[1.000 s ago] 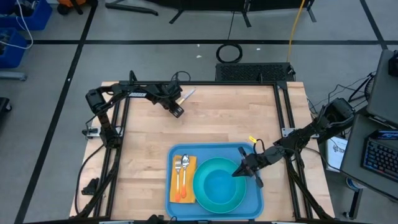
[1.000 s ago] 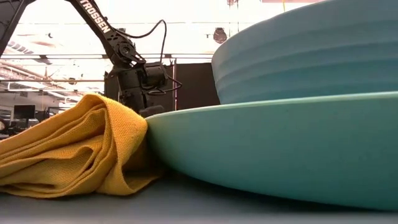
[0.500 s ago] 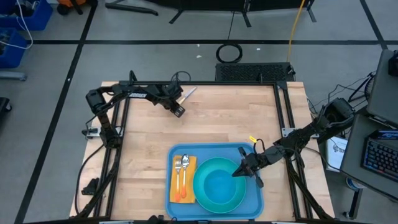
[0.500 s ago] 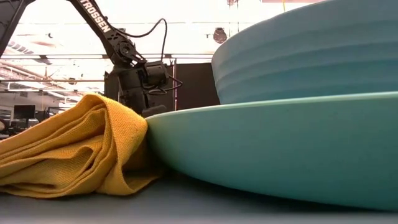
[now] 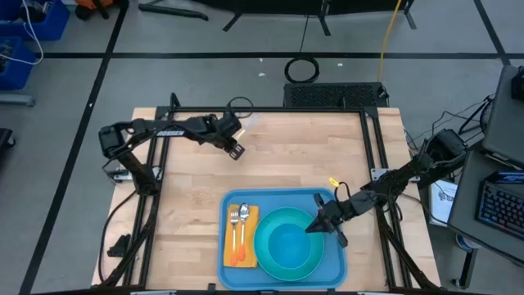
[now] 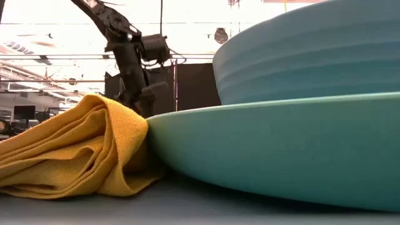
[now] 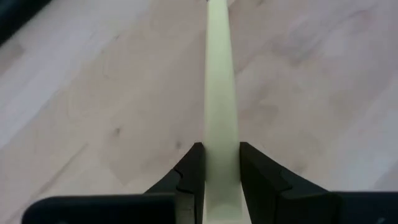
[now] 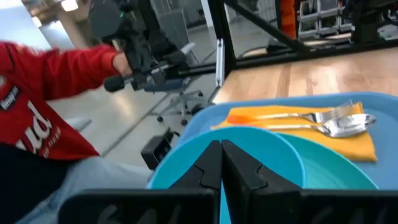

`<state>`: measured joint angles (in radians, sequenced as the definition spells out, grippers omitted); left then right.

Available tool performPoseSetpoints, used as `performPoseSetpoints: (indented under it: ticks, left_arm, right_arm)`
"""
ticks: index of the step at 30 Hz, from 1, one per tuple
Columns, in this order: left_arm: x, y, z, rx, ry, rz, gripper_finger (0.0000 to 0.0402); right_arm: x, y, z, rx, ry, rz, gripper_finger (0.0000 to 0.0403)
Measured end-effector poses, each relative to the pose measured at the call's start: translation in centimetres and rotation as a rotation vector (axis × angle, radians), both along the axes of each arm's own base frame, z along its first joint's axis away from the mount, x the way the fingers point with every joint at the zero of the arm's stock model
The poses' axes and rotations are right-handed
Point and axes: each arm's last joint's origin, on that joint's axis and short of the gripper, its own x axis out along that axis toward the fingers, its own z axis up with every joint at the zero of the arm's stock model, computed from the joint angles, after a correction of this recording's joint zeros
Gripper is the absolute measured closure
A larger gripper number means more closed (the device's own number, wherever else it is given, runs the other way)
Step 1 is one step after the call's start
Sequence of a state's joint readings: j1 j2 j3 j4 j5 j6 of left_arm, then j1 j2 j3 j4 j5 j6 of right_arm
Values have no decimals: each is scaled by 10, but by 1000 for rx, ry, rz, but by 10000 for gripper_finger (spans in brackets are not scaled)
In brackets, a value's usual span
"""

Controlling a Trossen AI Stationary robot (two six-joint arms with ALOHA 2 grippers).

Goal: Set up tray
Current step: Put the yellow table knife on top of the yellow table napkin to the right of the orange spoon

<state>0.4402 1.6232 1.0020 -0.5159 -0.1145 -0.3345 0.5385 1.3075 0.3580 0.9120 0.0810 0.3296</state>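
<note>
The blue tray [image 5: 327, 246] lies at the table's near edge. On it a turquoise plate [image 5: 274, 258] carries a turquoise bowl [image 5: 286, 242]. A yellow-orange napkin [image 5: 250, 238] lies left of the plate, with a fork [image 5: 234, 223] and a spoon [image 5: 244, 221] on it. My left gripper [image 5: 236, 151] hangs over the bare wood beyond the tray's far edge, shut on a long pale cream flat piece [image 7: 221, 93]. My right gripper [image 5: 313, 226] is shut and level over the bowl's right rim; I see no touch. My left gripper pinches the pale piece by its two narrow edges [image 7: 221, 168] between its two fingers. The fingers slant steeply down from the table's left. The piece runs across the fingers [image 7: 194, 163], out toward the table's far edge, and its far end leaves the wrist picture.
A black mesh box [image 5: 334, 95] stands at the table's far edge. Bare wood [image 5: 295, 152] lies between the tray and the far edge. A person in a red sleeve [image 8: 37, 93] shows beyond the table. A yellow tag [image 5: 332, 183] sits by the tray's far right corner.
My left gripper has risen from the table, most of it in the last half second, still shut on the pale piece.
</note>
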Motion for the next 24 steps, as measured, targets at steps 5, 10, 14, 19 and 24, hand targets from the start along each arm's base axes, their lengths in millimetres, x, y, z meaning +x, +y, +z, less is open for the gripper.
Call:
performPoseSetpoints:
  ticks: [5, 10, 14, 19, 24]
  left_arm:
    - [5, -28, 18, 95, -33, 5, 324]
    - [8, -62, 38, 189, -107, 12, 324]
    - [9, -93, 50, 288, -159, 34, 324]
    - [10, -134, 54, 367, -234, 57, 324]
    - [12, -181, 58, 438, -374, 45, 324]
  right_arm:
    - [0, 0, 3, 14, -23, 6, 403]
    - [0, 1, 8, -2, -88, 9, 403]
    - [1, 0, 14, 0, -158, 6, 403]
    - [5, -5, 19, 9, -200, -22, 403]
    - [16, -13, 28, -10, -221, -79, 384]
